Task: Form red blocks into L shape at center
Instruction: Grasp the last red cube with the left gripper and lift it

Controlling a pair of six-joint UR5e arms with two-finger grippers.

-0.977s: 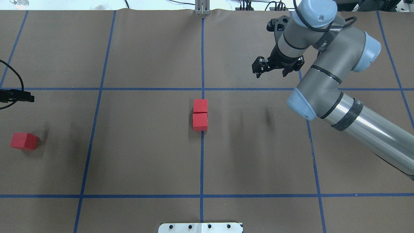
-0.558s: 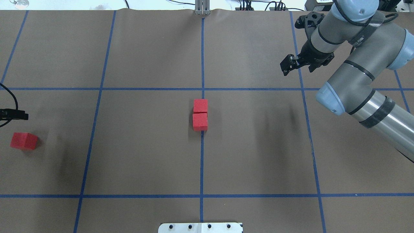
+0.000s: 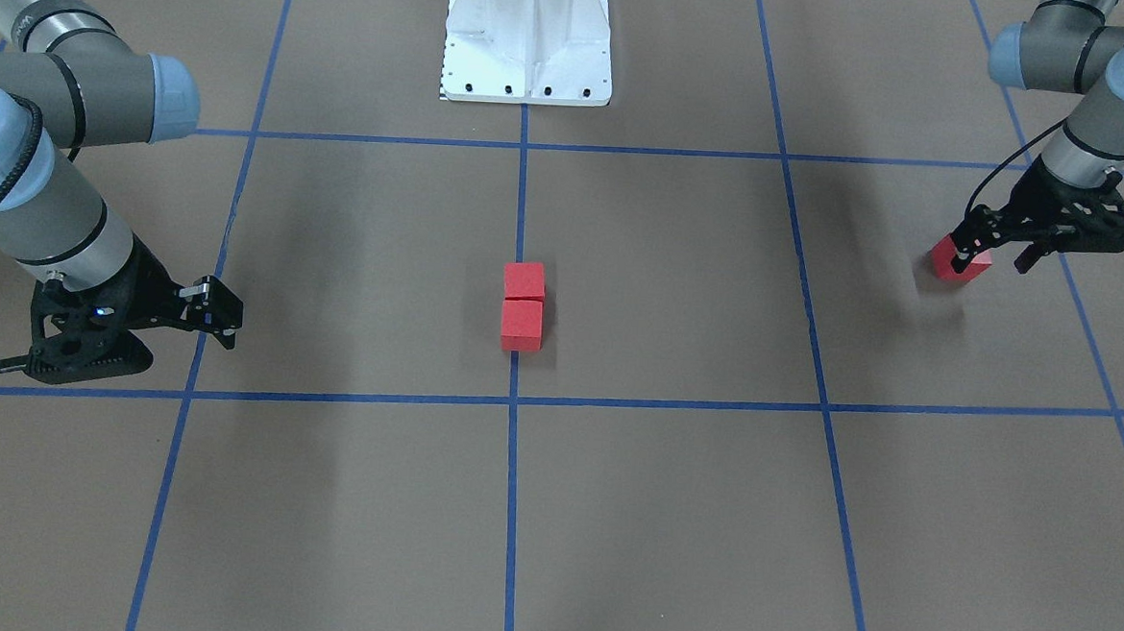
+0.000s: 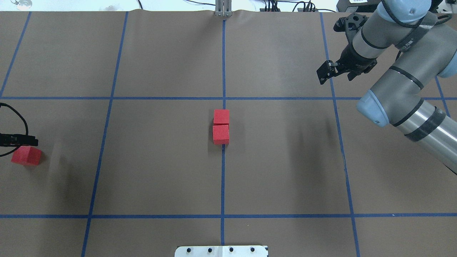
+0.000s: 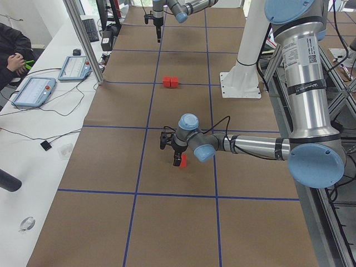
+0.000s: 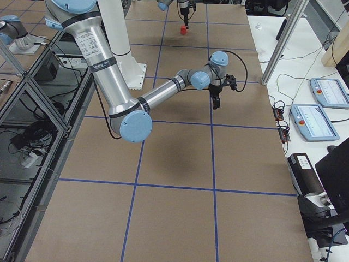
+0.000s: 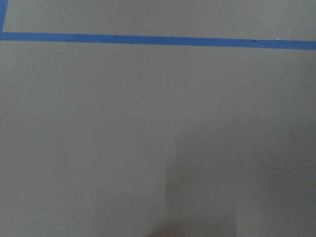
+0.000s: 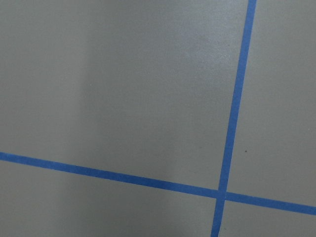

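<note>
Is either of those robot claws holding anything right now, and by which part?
Nothing looks held. The left gripper is open right by the lone red block, not closed on it; the right gripper is open and empty.

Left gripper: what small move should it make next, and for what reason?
Probably lower the left gripper so its open jaws sit around the lone red block, which lies far to the robot's left, close by the gripper and not yet grasped. The other two red blocks already touch on the middle blue line; this one would finish the L.
</note>
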